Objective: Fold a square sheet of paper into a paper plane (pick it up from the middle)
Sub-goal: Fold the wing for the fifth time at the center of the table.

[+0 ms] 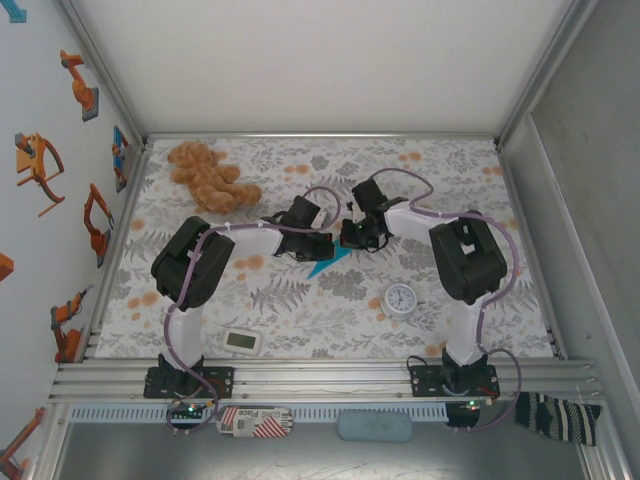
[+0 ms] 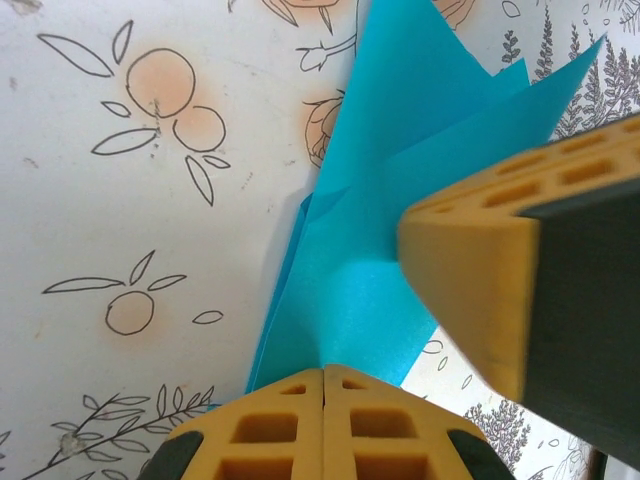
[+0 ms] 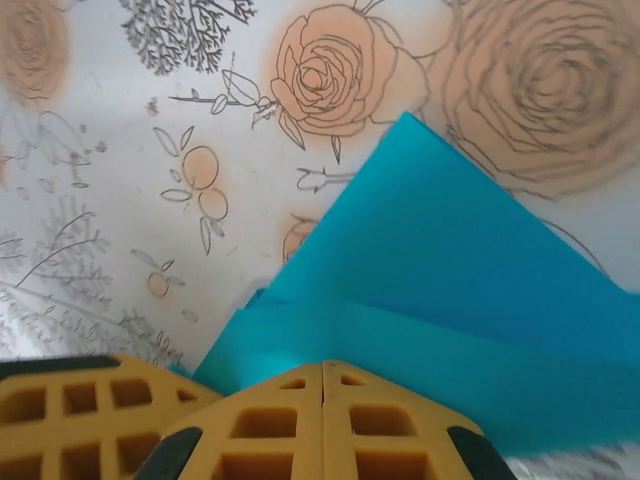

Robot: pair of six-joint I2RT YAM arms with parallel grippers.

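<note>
Floral worktop (image 1: pixel 455 175) before you carries one teddy bear (image 1: pixel 210 176) at its far left corner, one round white clock (image 1: pixel 401 298) right of centre, and one white gadget (image 1: pixel 243 341) by the near edge. At mid-worktop your left gripper (image 2: pixel 323 375) and right gripper (image 3: pixel 322 368) each pinch the one folded turquoise paper sheet (image 1: pixel 328 264).

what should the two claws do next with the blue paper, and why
Probably slide the right claw sideways along the fold while the left claw holds. Both are shut on the blue paper, close beside each other, and its layers fan apart, so the crease looks unpressed.
</note>
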